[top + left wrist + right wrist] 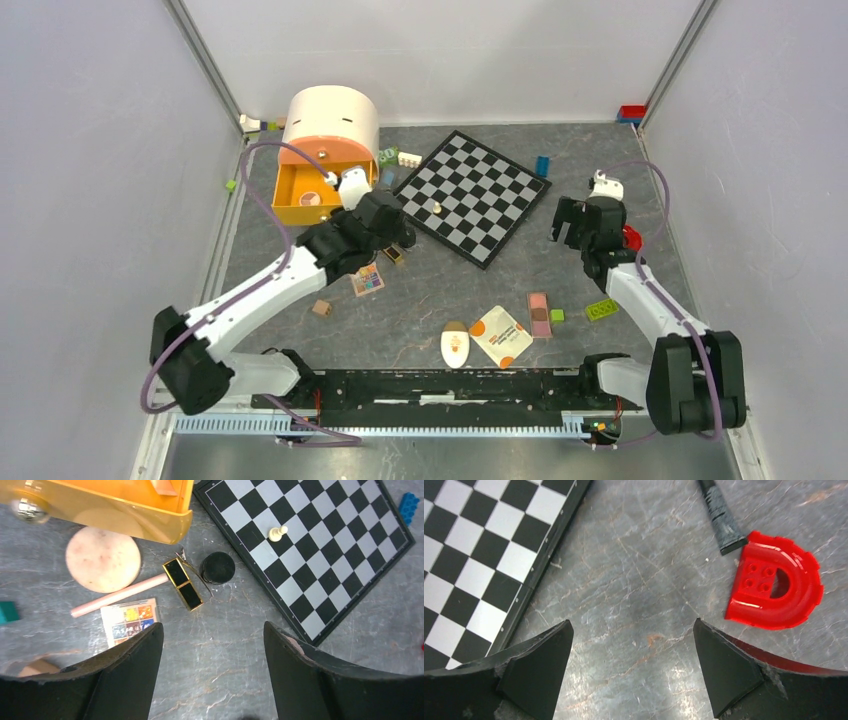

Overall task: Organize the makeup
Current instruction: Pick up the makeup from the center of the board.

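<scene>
left gripper wide open, empty, hovering over eyeshadow palette. pink stick and peach compact crammed just beside it, by orange drawer. closing here probably shoves neighbours around. right gripper gaping too, holding nothing.

No text, brand, number or sign can be read in any view. White-and-orange flat sachet, lower centre of the overhead frame, bears small print, too fine to make out.
</scene>
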